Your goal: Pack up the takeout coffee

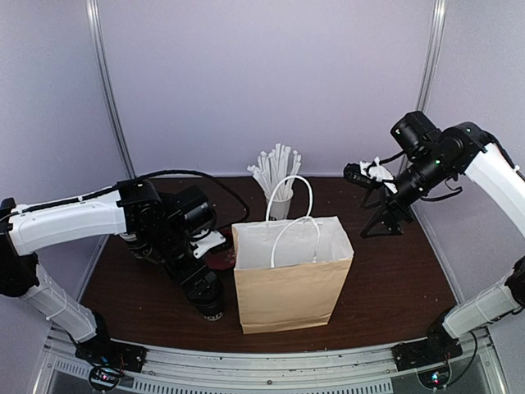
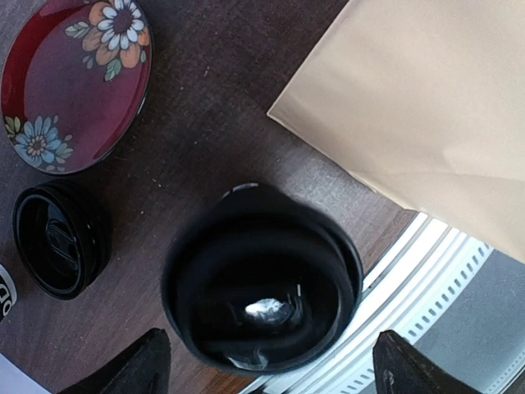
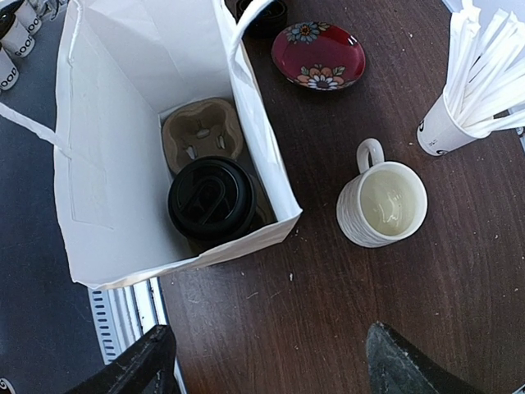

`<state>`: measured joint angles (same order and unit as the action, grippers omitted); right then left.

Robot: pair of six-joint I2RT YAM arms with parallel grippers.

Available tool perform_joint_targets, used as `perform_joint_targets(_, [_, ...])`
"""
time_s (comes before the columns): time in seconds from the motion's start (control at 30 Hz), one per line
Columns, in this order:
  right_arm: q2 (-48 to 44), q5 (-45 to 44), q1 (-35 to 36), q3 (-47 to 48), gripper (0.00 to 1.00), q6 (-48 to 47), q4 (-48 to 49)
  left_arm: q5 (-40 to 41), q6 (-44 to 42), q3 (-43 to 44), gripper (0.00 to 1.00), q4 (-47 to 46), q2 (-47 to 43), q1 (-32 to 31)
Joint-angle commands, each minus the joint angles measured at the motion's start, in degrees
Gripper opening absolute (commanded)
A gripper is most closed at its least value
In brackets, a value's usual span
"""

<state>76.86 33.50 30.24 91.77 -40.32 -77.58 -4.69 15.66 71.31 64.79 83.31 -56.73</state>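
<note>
One takeout coffee [image 3: 212, 197], black lid up, stands in a brown cup carrier [image 3: 201, 131] inside the open paper bag [image 1: 291, 279]. A second coffee's black lid [image 2: 262, 279] fills the left wrist view, blurred and close. My left gripper [image 2: 267, 365] is open right above it, one finger on each side, low at the bag's left front corner [image 1: 209, 304]. A third black lid [image 2: 57, 238] stands beside it on the table. My right gripper [image 3: 267, 361] is open and empty, held high to the right of the bag [image 1: 384, 226].
A red floral dish [image 2: 78, 82] lies left of the bag. A cream ribbed mug [image 3: 381, 203] and a white cup of straws [image 1: 277, 176] stand behind the bag. The table's front rail [image 2: 426, 263] is close to the left gripper.
</note>
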Motion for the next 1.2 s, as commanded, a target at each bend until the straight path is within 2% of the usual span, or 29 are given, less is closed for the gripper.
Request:
perform_joint_targets(0.0, [-1.98,1.22,-0.36,-0.93,0.83,0.06,0.60,-0.41,-1.79,2.05,0.89,1.50,0.79,-0.22])
perform_joint_targets(0.5, [-3.53,1.31,-0.36,-2.29,0.83,0.17,0.68,-1.48,-8.48,1.80,0.88,-0.88,3.15,-0.21])
perform_joint_targets(0.77, [-3.48,1.14,-0.36,-2.47,0.83,0.31,0.87,-2.23,-9.14,1.62,0.84,-1.36,5.30,-0.18])
perform_joint_targets(1.17, [-2.27,1.57,-0.36,-1.49,0.84,0.24,0.68,-1.02,-8.11,0.08,0.87,-3.41,5.97,-0.31])
